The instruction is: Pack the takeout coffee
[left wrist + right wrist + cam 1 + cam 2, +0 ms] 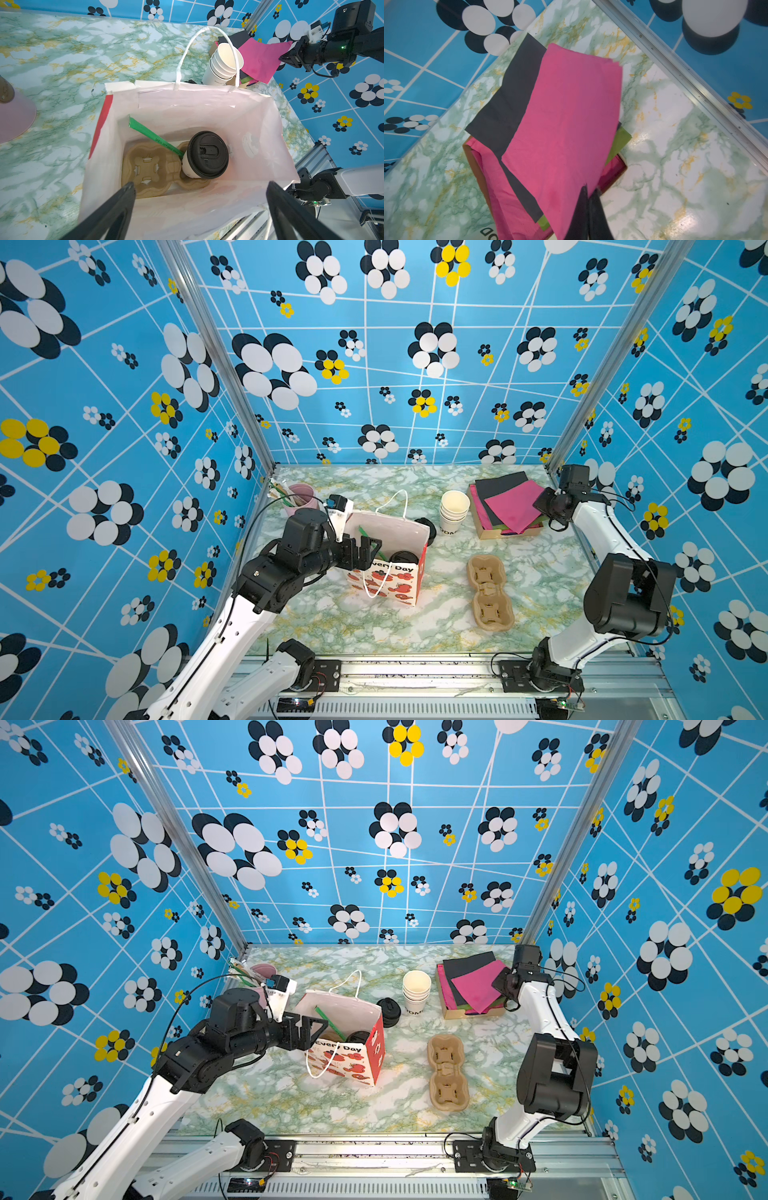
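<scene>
Marble table [62,62], takeout coffee [205,154] in bag [187,104], near left hand [200,184]

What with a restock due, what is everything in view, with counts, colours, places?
paper bag: 1, white and red, left of centre
bagged cup carrier: 1, brown, on the bag's floor
takeout coffee: 1, white cup, black lid, in that carrier
wrapped straw: 1, green, leaning inside the bag
spare cup carrier: 1, brown, right of the bag
paper cups: one stack, white, behind the bag
lids: one stack, black, between bag and cups
napkins: several, pink, black, green, in a cardboard tray, back right
cup of sticks: 1, pink, back left
left gripper: black, open, over the bag's mouth
right gripper: black, shut on top pink napkin
</scene>
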You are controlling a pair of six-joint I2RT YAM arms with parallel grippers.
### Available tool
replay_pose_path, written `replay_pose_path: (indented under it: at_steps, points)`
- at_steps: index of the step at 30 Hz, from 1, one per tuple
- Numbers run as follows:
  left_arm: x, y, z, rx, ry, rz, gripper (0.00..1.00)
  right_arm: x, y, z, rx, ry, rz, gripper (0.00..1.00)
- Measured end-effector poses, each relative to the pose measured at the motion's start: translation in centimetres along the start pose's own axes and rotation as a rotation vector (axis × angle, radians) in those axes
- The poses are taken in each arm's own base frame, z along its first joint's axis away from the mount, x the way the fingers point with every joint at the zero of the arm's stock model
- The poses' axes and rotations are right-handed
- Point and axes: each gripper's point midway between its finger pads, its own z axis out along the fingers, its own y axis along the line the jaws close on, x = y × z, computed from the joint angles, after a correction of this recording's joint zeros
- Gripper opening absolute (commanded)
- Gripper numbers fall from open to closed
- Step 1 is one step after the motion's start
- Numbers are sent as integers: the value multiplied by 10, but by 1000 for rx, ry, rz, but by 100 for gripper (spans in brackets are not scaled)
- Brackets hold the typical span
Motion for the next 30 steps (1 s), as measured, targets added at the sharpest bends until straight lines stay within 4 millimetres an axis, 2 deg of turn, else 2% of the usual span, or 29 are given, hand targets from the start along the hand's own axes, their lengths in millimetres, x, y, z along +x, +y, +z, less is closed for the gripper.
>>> replay_pose_path:
  at_steps: [6, 9, 14, 25, 30]
  points:
    - [-1, -1, -3, 3, -10, 2, 99, 11, -24, -5, 121, 37, -68, 0]
    - [-1, -1, -4, 4, -12, 3, 99, 8, -27, -9, 144, 44, -84, 0]
    - [-1, -1, -4, 4, -12, 3, 99, -13, -15, -8, 126, 21, -78, 0]
    - [0, 0, -1, 0, -2, 0, 99, -23, 10, 24, 61, 64, -14, 0]
    - [0, 0, 0, -1, 1, 0, 99, -43, 32, 27, 13, 32, 9, 0]
